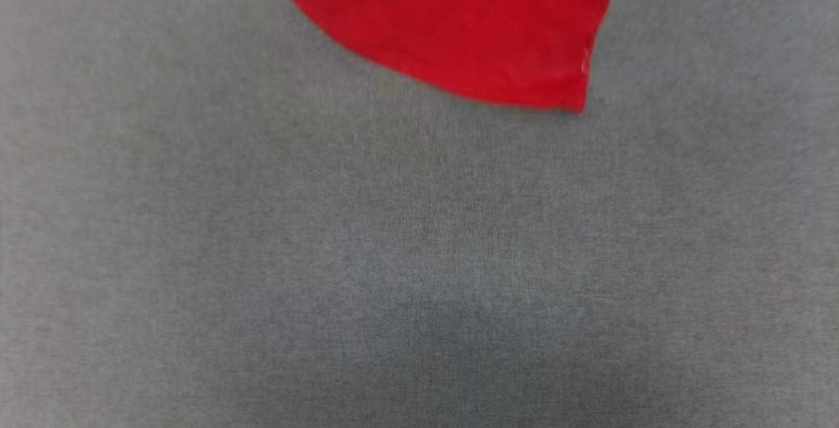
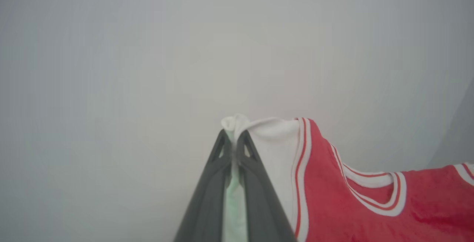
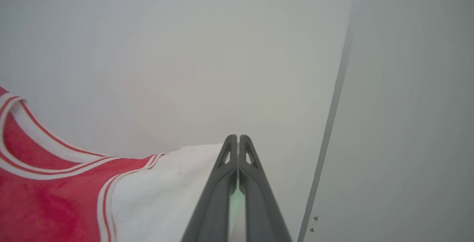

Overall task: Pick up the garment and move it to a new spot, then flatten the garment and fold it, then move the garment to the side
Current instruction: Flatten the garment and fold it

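Garment (image 2: 370,212) cloth is clamped in both my pincers. My left pincer (image 2: 233,135) has its fingers squeezed together on one white sleeve (image 2: 274,149), and a small bunch of it pokes out past the tips. My right pincer (image 3: 235,138) is closed too, fingers pressed tight, with the edge of the other white sleeve (image 3: 163,194) running into them. Between the two, the red body with its striped trim (image 2: 392,197) hangs before a pale wall (image 3: 222,49). In the head view the garment's red hem (image 1: 459,28) shows at the top over a gray woven surface (image 1: 419,251); I cannot tell whether it touches.
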Controlling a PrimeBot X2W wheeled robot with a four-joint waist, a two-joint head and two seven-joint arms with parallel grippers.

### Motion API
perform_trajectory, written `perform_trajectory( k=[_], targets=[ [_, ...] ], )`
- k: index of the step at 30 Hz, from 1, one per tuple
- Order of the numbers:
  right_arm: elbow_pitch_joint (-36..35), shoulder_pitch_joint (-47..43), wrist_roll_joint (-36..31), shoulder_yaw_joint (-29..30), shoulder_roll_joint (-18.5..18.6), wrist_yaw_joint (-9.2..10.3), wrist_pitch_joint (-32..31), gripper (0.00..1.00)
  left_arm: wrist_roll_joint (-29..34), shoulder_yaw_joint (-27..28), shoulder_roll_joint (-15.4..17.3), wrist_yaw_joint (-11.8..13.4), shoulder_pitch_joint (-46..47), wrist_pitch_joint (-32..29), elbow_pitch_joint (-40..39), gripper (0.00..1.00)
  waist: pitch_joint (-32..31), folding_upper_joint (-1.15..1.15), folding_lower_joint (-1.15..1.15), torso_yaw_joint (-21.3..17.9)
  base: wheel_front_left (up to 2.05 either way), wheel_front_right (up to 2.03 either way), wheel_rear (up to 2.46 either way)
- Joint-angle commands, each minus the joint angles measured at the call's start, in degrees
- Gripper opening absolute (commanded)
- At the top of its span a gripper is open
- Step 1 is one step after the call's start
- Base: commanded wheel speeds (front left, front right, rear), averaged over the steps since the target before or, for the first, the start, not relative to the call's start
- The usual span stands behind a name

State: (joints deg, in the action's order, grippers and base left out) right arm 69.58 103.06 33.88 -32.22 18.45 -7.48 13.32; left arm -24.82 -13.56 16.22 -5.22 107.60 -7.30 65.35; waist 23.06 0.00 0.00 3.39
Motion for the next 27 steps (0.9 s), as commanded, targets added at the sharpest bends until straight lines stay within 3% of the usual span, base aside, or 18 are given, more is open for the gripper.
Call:
perform_trajectory(
  k=[1, 4, 10, 17, 22, 27],
  targets=[
    [0.4, 1.5, -0.9, 0.5, 0.1, -0.02, 0.7, 0.0, -0.5, 0.3, 0.0, -0.2, 1.5, 0.8, 0.1, 0.0, 7.0, 0.0, 0.0, 0.0, 0.0, 0.0, 0.0],
    [1.5, 4.4, -3.7, 2.7, 1.3, -0.02, 1.8, 0.0, -1.1, 0.8, -0.4, -0.6, 4.8, 4.3, 0.2, 0.0, 9.9, 0.0, 0.0, 0.9, 0.0, 0.0, 0.0],
    [-7.4, 6.8, -14.9, 14.7, 5.1, -0.02, 1.9, 0.0, -3.3, 1.8, -1.4, -1.7, 9.0, 10.6, 0.6, 0.0, 13.7, 0.0, 0.0, 4.6, 0.0, 0.0, 0.0],
    [-13.5, 2.7, -28.3, 26.6, 1.4, -0.01, 1.9, 0.0, -6.8, 0.9, -1.8, -2.3, 6.0, 13.3, 0.5, 0.0, 15.3, 0.0, 0.0, 8.1, 0.0, 0.0, 0.0],
    [-15.0, -1.3, -31.5, 28.2, -0.6, -0.01, 1.9, 0.0, -9.9, -3.2, -0.9, -2.3, 0.5, 11.5, -2.3, 0.0, 13.4, 0.0, 0.0, 9.2, 0.0, 0.0, 0.0],
    [-15.6, -7.2, -28.1, 26.6, -0.4, -0.01, 1.9, 0.0, -14.5, -7.5, 0.4, -2.3, -8.8, 9.8, -6.2, 0.0, 8.4, 0.0, 0.0, 9.6, 0.0, 0.0, 0.0]
  ],
)
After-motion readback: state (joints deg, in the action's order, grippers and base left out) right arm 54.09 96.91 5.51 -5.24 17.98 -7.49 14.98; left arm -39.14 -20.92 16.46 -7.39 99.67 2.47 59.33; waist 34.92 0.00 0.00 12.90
